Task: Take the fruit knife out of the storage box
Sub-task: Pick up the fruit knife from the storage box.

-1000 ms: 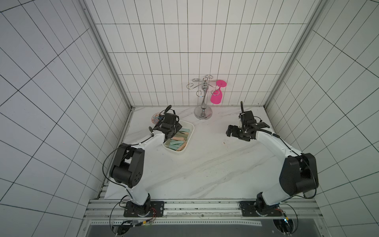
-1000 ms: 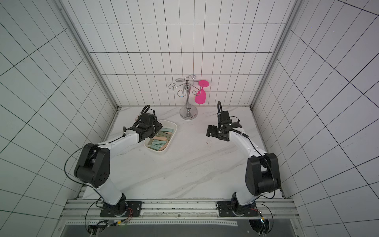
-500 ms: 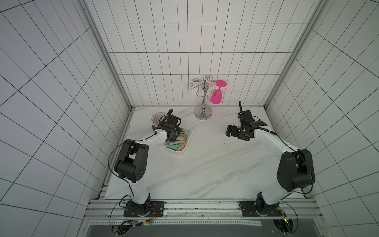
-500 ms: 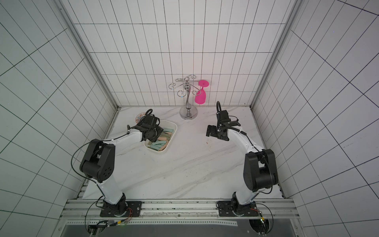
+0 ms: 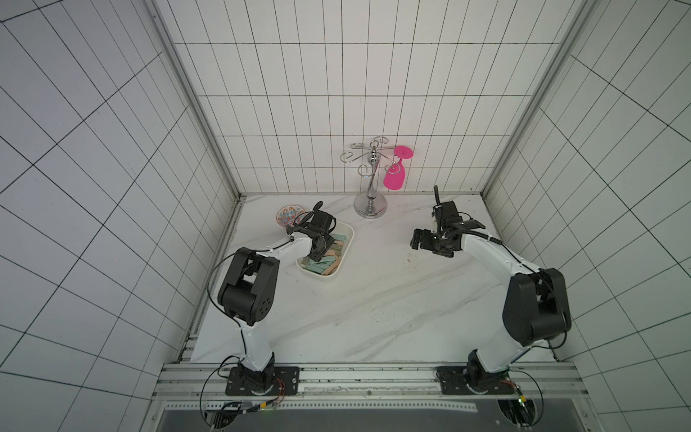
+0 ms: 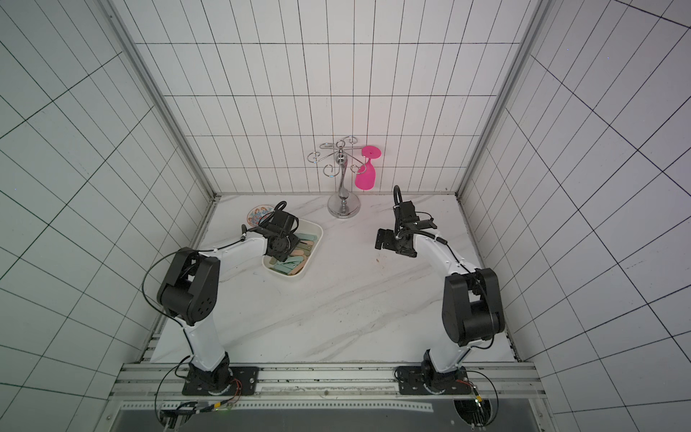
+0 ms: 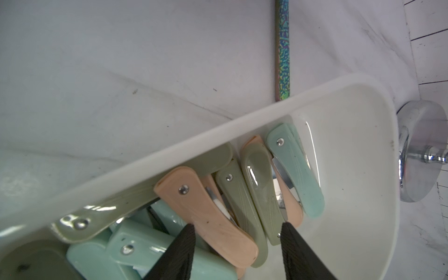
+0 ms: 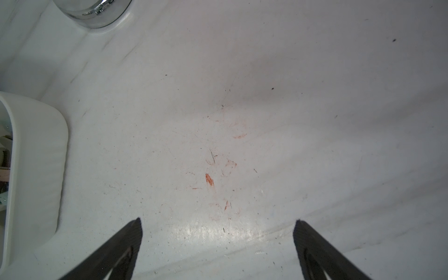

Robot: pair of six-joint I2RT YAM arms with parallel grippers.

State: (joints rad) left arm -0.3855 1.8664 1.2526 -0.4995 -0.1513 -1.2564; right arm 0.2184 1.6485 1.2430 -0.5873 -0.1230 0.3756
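1. The left arm has pushed its wrist deeper over the box in the past second, its black elbow joint edging toward it. The right arm has barely stirred.
2. The left gripper (image 7: 236, 231) stands with its jaws roughly half spread and closed on nothing. They straddle the near ends of a peach-handled folding fruit knife (image 7: 206, 211) and an olive-green folded knife (image 7: 257, 184) lying against it. That narrowed spread looks chosen to slip into a crowded pile without snagging the neighbours.
3. The knife lies inside the shallow white plastic rectangular storage box (image 7: 242, 127), leaning along its long wall among mint, olive and peach handles. The box sits at the far left of the white marble-patterned tabletop (image 5: 374, 306), and nothing is lifted yet.
4. The right gripper (image 8: 217, 220), jaws at full width and empty, hovers over bare marble at the far right, well apart from the box. It appears parked there to keep out of the working arm's way.
5. Against the far wall, a chrome hanging rack (image 5: 370, 194) holds an upside-down pink plastic wine glass (image 5: 395, 177). A small round orange-and-blue patterned bowl (image 5: 291, 216) sits just beyond the box's far-left corner, and neither gripper is near the glass or the bowl.
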